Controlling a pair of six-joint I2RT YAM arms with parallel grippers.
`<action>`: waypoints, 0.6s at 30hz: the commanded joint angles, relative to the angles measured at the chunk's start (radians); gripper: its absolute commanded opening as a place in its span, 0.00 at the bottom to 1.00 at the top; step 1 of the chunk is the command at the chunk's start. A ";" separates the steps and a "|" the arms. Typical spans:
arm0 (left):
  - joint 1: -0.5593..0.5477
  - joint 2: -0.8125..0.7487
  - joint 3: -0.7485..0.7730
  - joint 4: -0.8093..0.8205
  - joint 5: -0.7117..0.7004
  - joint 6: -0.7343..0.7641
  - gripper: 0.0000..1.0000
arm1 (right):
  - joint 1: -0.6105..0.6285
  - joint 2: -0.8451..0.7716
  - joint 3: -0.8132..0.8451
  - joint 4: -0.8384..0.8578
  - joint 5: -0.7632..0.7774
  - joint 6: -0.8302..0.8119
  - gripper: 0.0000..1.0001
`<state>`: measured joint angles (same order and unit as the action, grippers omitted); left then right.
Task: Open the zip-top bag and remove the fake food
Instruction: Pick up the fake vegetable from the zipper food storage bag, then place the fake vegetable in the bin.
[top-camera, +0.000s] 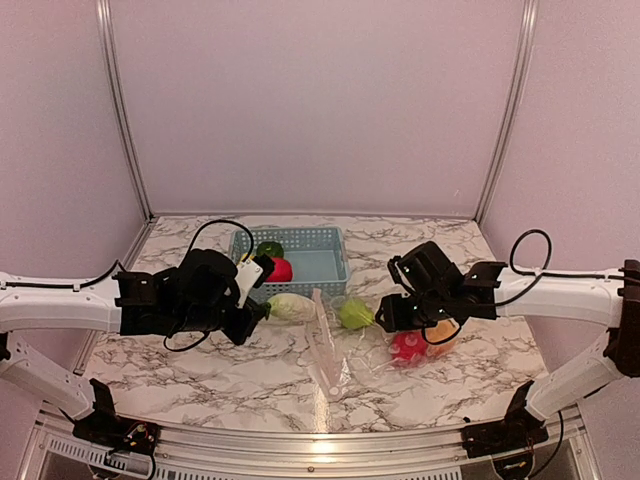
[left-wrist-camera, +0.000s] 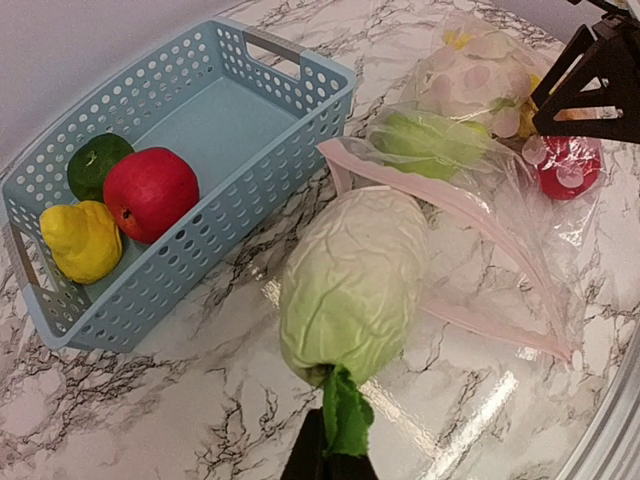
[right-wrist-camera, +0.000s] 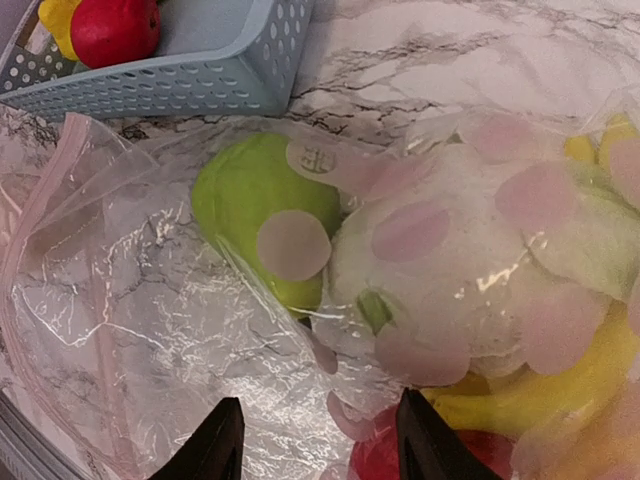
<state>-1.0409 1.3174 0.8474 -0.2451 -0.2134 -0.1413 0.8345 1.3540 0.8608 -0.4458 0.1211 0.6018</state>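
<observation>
Pinched shut in the left gripper (left-wrist-camera: 335, 462): the green leaf stalk of a pale cabbage (left-wrist-camera: 350, 280), held up above the marble table (left-wrist-camera: 150, 420) at the open mouth of the zip-top bag (left-wrist-camera: 480, 215), beside the blue basket (left-wrist-camera: 240, 200)

Poised about half open just over the bag's crinkled plastic: the right gripper (right-wrist-camera: 320, 445), gripping nothing visible

Inside the bag: more fake food (right-wrist-camera: 440, 260), including a green fruit (right-wrist-camera: 250, 200) and a yellow banana (right-wrist-camera: 530, 395)

In the basket: a red apple (left-wrist-camera: 150, 190), a yellow lemon (left-wrist-camera: 82, 240), a dark green piece (left-wrist-camera: 95, 165)

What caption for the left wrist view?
Left end effector pinches the pale cabbage by its green leaf at the mouth of the open zip-top bag; red apple sits in the blue basket.
</observation>
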 joint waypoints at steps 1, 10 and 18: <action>-0.004 -0.067 -0.006 -0.093 -0.067 -0.033 0.00 | -0.009 0.014 0.043 0.002 0.000 -0.011 0.50; -0.001 -0.129 0.039 -0.132 -0.138 -0.049 0.00 | -0.009 0.002 0.040 -0.005 0.002 -0.014 0.50; 0.045 -0.038 0.155 -0.092 -0.133 -0.060 0.00 | -0.009 -0.012 0.058 -0.012 0.005 -0.019 0.50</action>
<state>-1.0256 1.2251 0.9310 -0.3664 -0.3420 -0.1852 0.8326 1.3602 0.8688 -0.4465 0.1207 0.5957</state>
